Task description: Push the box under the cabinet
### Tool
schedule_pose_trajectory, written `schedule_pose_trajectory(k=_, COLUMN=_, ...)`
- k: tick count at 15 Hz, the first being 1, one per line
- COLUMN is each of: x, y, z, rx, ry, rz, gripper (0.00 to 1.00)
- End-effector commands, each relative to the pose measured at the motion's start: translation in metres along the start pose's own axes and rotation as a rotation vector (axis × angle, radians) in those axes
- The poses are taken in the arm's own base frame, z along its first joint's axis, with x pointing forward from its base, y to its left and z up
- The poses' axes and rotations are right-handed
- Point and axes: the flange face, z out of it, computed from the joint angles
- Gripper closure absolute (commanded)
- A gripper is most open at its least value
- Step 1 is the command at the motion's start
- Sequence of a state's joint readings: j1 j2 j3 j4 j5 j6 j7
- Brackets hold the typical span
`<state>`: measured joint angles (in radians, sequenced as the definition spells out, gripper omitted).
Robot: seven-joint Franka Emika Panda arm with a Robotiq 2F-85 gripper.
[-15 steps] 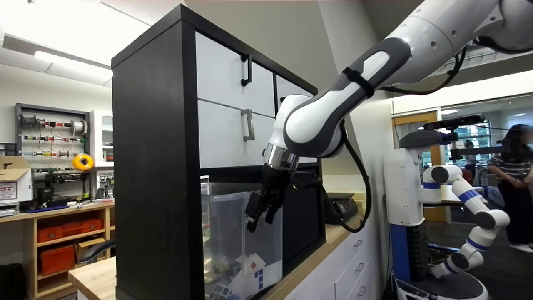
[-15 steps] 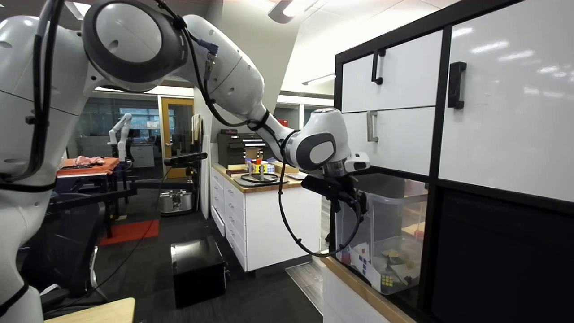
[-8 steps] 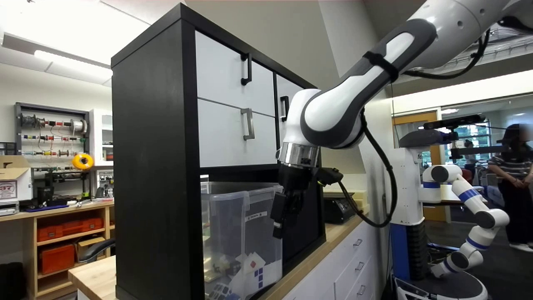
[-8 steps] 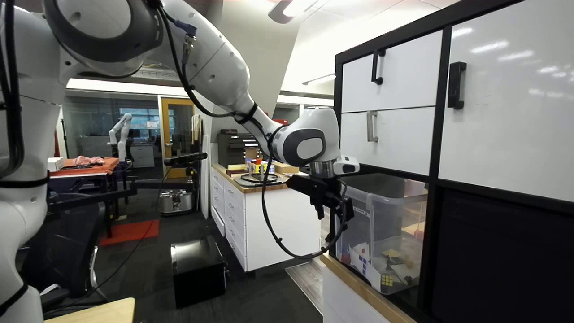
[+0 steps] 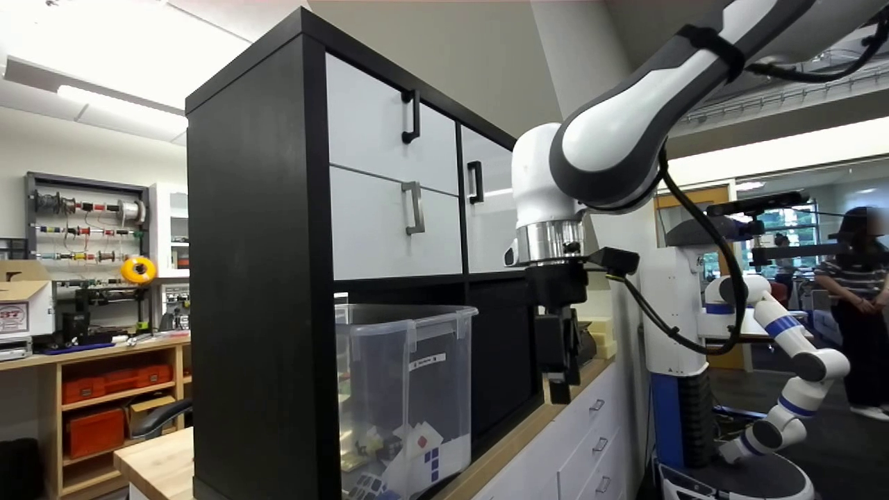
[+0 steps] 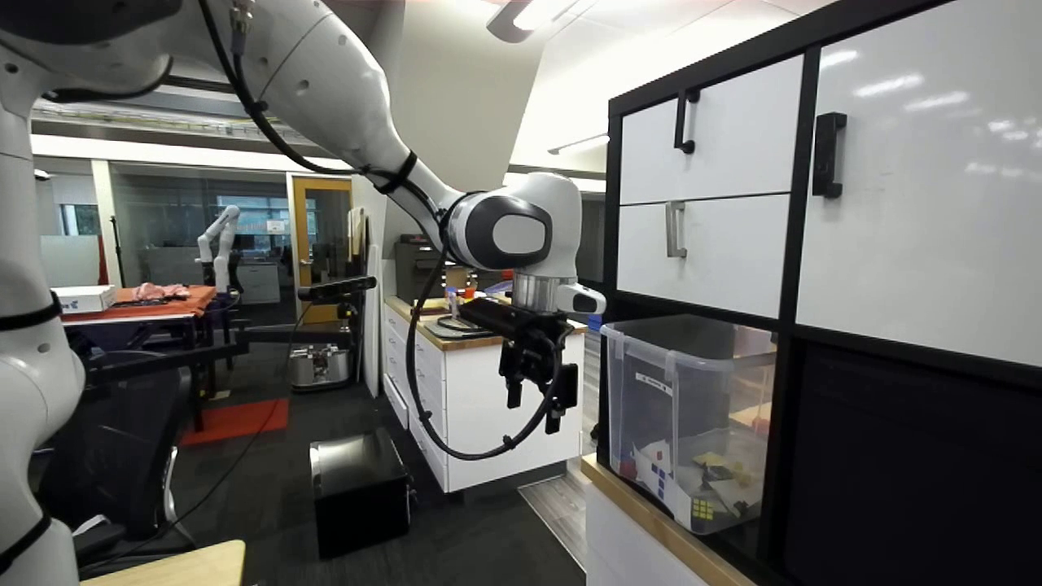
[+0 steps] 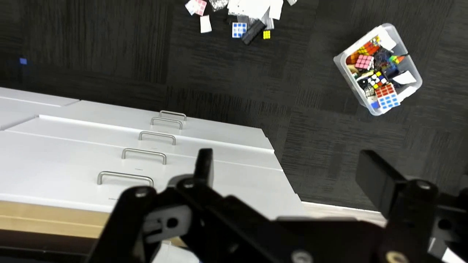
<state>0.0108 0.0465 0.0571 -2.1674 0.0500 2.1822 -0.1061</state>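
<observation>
Note clear box (image 6: 692,415), upright at opening of cabinet (image 6: 863,260), to viewer's right of, and apart from, the parted jaws.

A long white ceiling light (image 6: 537,15) glows above dark grey carpet (image 6: 484,537); a white, wooden-topped drawer unit (image 6: 479,403) stands there; farther back, an ochre-framed glass door (image 6: 324,236) adjoins a glass wall (image 6: 175,216).

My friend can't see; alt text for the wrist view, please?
A black tool stands open, holding nothing, in front of white drawers. On the dark floor below, a clear bin holds colorful puzzle cubes, and loose ones lie near the picture's top.
</observation>
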Motion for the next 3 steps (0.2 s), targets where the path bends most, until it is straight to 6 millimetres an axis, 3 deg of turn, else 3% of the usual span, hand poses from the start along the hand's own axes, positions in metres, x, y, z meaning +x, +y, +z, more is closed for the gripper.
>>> schedule_pose_trajectory(k=1, x=-0.0066, y=-0.0006, z=-0.0034, rx=-0.004, ry=-0.01, rz=0.006, gripper=0.0)
schedule_pose_trajectory(k=3, x=-0.0139, y=-0.0012, z=-0.0071, rx=-0.007, ry=-0.009, rz=0.008, gripper=0.0)
